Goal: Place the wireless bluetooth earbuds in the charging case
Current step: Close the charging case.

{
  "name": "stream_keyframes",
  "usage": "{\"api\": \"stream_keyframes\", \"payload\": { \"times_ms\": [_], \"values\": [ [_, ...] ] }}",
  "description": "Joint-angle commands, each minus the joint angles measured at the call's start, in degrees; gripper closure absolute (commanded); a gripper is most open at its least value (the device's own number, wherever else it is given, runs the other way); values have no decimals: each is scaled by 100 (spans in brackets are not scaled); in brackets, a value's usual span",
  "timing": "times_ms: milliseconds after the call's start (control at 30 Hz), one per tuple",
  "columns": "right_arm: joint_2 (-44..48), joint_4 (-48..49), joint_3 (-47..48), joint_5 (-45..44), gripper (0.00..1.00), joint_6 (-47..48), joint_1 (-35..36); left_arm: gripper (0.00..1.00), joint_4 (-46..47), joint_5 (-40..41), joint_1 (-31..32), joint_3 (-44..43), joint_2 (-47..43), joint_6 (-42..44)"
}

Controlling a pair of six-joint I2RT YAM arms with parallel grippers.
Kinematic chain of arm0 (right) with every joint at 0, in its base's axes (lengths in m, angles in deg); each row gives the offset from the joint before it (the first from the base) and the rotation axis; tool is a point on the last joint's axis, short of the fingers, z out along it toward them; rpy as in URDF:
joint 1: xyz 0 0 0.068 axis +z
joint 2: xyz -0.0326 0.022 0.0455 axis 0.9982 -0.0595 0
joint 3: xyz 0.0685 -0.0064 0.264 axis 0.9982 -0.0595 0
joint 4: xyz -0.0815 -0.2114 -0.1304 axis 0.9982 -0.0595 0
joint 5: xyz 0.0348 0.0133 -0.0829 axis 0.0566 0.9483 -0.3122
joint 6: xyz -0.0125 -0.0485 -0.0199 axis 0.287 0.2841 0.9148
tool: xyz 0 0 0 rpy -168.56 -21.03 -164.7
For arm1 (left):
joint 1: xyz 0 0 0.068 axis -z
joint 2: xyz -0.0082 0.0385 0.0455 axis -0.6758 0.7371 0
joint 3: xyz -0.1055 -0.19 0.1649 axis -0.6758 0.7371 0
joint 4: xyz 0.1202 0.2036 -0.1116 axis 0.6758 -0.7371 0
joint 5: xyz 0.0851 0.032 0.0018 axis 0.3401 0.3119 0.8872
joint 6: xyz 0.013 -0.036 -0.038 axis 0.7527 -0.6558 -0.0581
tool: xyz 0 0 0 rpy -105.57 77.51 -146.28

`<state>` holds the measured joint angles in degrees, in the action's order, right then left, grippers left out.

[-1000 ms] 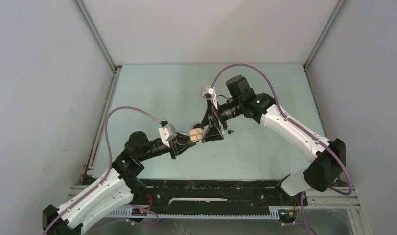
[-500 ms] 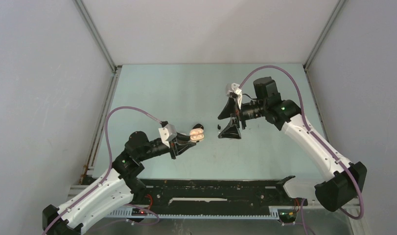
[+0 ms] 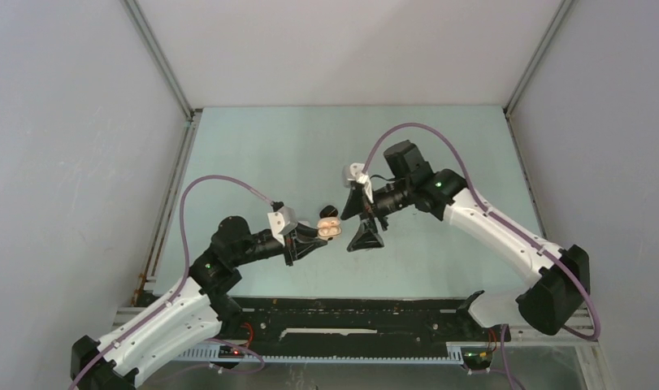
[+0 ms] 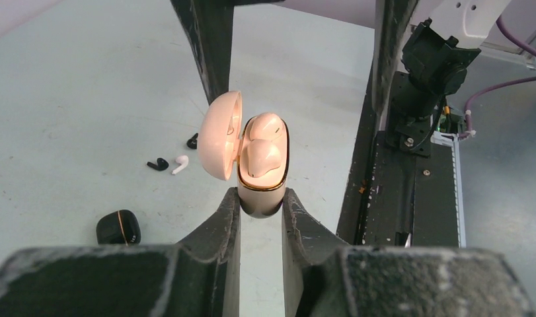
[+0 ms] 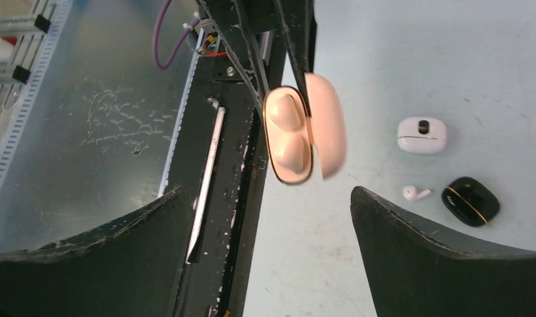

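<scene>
Beige earbuds (image 4: pixel 262 153) sit in the charging case (image 4: pixel 261 198) clamped between left fingers (image 4: pixel 217 228).

Two earbuds (image 4: pixel 264 142) inside charging case (image 4: pixel 260 198), case between left fingers (image 4: pixel 223 224)

Pale green table (image 3: pixel 269 154), grey walls (image 3: pixel 66 122)

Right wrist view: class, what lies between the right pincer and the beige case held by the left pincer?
Nothing; that view shows a bare gap between the open right pincer and the beige case.
</scene>
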<state>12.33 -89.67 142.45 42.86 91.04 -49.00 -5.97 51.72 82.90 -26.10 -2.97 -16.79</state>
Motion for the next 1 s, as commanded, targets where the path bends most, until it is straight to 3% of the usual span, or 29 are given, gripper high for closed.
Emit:
{"api": "stream_keyframes", "payload": {
  "times_ms": [0,333,633,800,967],
  "values": [
    [-254,-114,448,-303,7,195,324,100,110,-221,28,-234,29,-58],
    [-348,-471,731,-852,7,475,856,100,-7,-120,29,-357,310,-225],
    [-89,-617,718,-1556,7,562,908,100,-136,74,31,-417,364,-233],
    [140,-431,580,-1896,7,389,610,100,-151,104,28,-418,424,-256],
    [513,-187,457,-1364,7,45,-40,100,-163,53,27,-445,527,-260]
  ]
}}
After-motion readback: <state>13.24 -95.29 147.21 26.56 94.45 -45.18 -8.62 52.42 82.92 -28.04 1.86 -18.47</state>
